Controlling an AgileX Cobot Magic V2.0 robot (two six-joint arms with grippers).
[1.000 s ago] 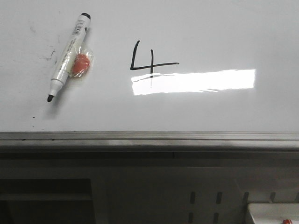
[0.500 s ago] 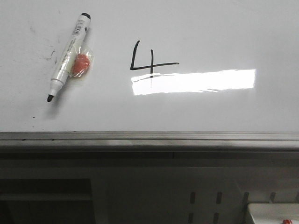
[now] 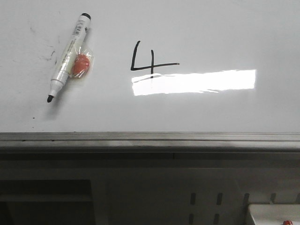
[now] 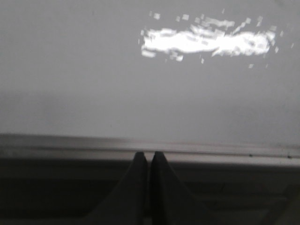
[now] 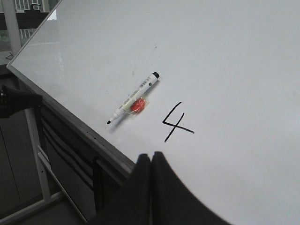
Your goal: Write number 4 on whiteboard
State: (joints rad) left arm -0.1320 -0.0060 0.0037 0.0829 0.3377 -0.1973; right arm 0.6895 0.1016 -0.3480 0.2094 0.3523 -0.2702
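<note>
The whiteboard [image 3: 211, 28] fills the front view, glossy white with a bright glare and a grey metal edge strip. The number 4 [image 3: 151, 61] is drawn on it in thin black lines; it also shows in the right wrist view [image 5: 176, 123]. A white marker [image 3: 68, 56] with its black tip bare lies on the board left of the 4, an orange piece taped to its side; it shows in the right wrist view [image 5: 133, 97] too. My left gripper [image 4: 146, 153] is shut and empty at the board's edge strip. My right gripper [image 5: 151, 155] is shut and empty over the board's near edge.
Faint dark scribble smudges [image 3: 44, 49] mark the board left of the marker. Below the edge strip [image 3: 150, 139] is a dark frame with slots. A white box corner [image 3: 274, 213] shows at the lower right. In the right wrist view a metal stand leg [image 5: 37, 154] stands beside the board.
</note>
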